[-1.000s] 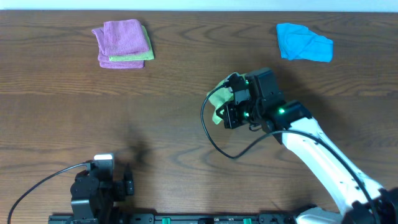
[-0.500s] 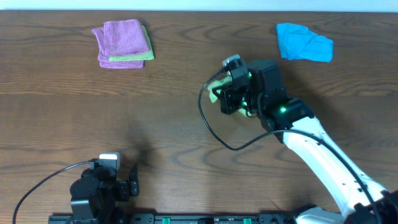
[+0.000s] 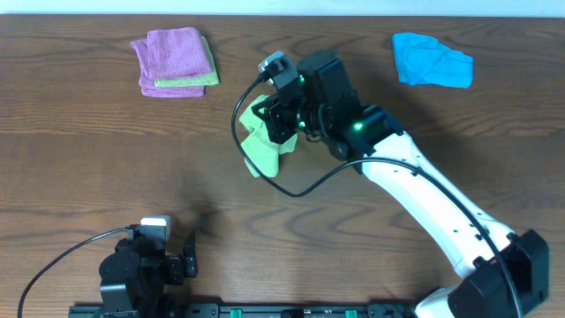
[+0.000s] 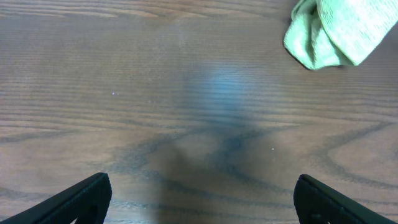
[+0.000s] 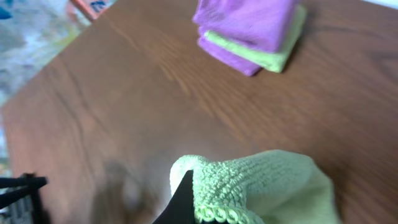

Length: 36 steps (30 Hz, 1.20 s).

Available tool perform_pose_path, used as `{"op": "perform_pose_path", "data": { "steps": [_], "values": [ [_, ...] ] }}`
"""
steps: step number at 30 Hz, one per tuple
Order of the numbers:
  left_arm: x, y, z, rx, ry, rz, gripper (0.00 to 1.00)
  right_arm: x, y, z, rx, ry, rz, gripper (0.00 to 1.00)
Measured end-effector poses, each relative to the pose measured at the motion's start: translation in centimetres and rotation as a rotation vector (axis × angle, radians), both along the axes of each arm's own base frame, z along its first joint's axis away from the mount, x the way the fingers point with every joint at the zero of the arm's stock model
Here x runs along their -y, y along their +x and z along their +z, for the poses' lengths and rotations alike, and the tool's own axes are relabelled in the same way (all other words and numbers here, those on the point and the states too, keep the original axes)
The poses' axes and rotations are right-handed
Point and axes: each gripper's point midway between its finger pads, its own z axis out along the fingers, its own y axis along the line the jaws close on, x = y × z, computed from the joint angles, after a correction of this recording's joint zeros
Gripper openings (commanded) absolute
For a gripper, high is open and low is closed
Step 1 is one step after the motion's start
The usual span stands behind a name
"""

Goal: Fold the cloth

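A light green cloth [image 3: 261, 146] hangs bunched from my right gripper [image 3: 281, 121] left of the table's middle, its lower end touching or just above the wood. In the right wrist view the cloth [image 5: 267, 186] fills the lower frame, pinched beside one dark fingertip [image 5: 180, 205]. It also shows in the left wrist view [image 4: 339, 31] at the top right. My left gripper [image 4: 199, 205] is open and empty at the table's near left edge, its fingers [image 4: 81, 199] spread wide over bare wood.
A folded stack of purple and green cloths [image 3: 175, 62] lies at the back left, also in the right wrist view [image 5: 252, 31]. A crumpled blue cloth [image 3: 431, 60] lies at the back right. A black cable [image 3: 291, 190] loops over the right arm.
My right gripper has carried the green cloth leftward and toward the back, and the cloth is now held higher and hangs longer. The left arm has barely moved.
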Motion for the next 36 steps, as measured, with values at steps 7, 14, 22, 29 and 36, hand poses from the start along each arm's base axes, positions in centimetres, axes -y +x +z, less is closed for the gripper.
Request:
{"op": "perform_pose_path", "data": {
  "steps": [7,14,22,29,36],
  "values": [
    [0.0,0.0,0.0,0.001,0.001,0.000,0.95,4.5,4.7,-1.3,0.096,-0.126,-0.164,0.01],
    [0.0,0.0,0.0,0.000,0.001,0.000,0.95,14.6,12.7,-8.2,0.090,-0.350,-0.470,0.50],
    [0.0,0.0,0.0,0.001,0.000,-0.001,0.95,20.4,13.3,-7.5,0.072,-0.417,-0.644,0.81],
    [0.1,0.1,0.1,0.006,-0.007,-0.006,0.95,19.1,7.6,-9.5,-0.186,-0.400,-0.532,0.87],
    [1.5,2.2,3.5,0.156,-0.110,-0.034,0.95,18.7,3.7,-12.3,-0.402,-0.350,-0.487,0.88]
  ]
}}
